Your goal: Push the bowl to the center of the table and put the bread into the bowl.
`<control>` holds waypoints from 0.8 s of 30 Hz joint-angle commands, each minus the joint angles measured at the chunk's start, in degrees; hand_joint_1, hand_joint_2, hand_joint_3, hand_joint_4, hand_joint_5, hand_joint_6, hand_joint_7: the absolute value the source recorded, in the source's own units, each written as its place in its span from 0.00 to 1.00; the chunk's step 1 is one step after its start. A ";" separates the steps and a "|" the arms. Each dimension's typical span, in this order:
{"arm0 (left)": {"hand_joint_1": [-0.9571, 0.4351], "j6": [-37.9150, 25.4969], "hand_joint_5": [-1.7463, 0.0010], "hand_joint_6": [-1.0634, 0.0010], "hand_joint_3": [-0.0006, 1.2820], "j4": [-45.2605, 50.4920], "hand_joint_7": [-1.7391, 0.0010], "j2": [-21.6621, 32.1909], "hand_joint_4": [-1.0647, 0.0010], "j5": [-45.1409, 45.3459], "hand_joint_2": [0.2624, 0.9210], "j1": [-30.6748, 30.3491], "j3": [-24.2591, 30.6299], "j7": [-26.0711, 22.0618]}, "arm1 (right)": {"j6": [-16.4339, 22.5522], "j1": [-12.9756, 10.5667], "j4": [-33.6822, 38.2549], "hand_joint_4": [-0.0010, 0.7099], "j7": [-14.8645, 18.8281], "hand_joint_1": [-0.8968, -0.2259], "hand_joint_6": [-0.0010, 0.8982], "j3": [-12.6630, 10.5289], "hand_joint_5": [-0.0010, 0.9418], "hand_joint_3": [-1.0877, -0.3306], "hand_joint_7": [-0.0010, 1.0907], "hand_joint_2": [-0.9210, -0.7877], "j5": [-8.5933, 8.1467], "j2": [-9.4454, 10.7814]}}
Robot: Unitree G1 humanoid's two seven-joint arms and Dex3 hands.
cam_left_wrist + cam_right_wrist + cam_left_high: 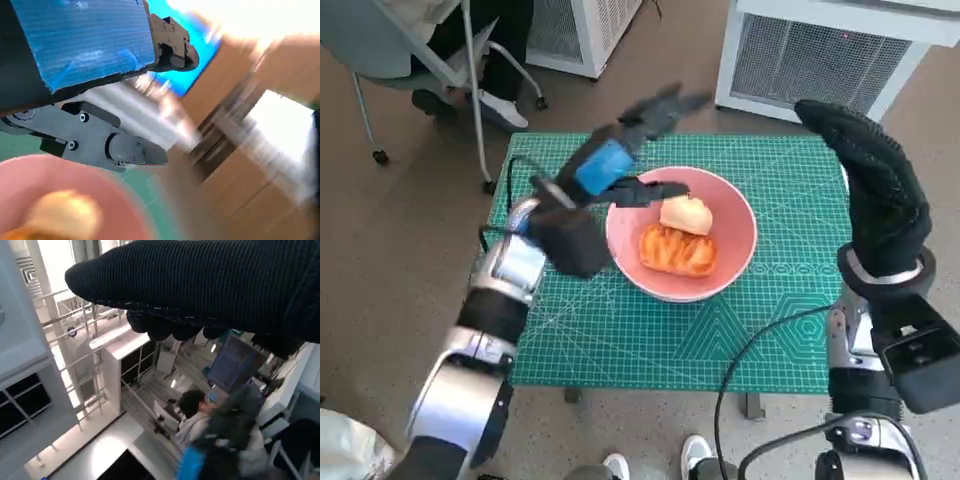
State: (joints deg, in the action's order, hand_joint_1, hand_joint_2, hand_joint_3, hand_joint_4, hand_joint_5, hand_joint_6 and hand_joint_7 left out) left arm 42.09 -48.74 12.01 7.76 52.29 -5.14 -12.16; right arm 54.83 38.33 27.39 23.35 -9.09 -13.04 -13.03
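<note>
Hovering over the upper-left rim of the pink bowl (681, 235), the left hand (610, 165) had its black fingers (660, 108) spread and held nothing, while the gloved right hand (876, 185) stood raised at the right edge of the frame, fingers together and empty. The bowl sat near the middle of the green mat (620, 330), and both bread (678, 249) pieces lay inside it, a pale roll resting on a browner braided one. Soft and light, the bread looked easy to crush, best taken gently across its sides; the smooth, rigid bowl would likely slide readily if nudged at its rim.
</note>
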 commanded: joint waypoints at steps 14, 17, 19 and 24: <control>0.36 -2.82 0.99 0.74 0.34 18.87 0.92 -4.74 0.76 -18.72 1.00 -11.19 5.76 -6.42 | -7.58 5.17 -0.14 0.36 -3.03 0.50 0.16 0.19 0.00 0.46 0.36 0.00 -0.31 -0.29; 0.35 -4.46 0.99 0.75 0.35 21.73 0.92 -5.47 0.77 -20.65 1.00 -12.43 5.98 -7.21 | -8.84 5.51 -1.22 0.36 -3.28 0.50 0.16 0.56 0.00 0.46 0.35 0.00 -0.03 -0.03; 0.35 -5.07 1.00 0.76 0.35 23.25 0.92 -5.98 0.78 -21.26 1.00 -13.07 6.09 -7.36 | -9.38 5.81 -1.52 0.36 -3.53 0.51 0.16 0.73 0.00 0.46 0.35 0.00 0.32 0.18; 0.34 -6.06 1.00 0.77 0.36 25.70 0.92 -7.05 0.80 -21.70 1.00 -14.02 6.25 -7.59 | -10.21 6.17 -2.31 0.35 -4.63 0.52 0.17 1.03 0.00 0.46 0.34 0.00 1.95 0.38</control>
State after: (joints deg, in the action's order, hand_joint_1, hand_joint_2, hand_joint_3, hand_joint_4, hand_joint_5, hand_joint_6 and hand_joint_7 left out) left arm 36.87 -25.01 5.79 -12.96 39.11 0.81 -19.34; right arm 45.57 44.66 25.71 19.85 -8.44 -12.79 -12.95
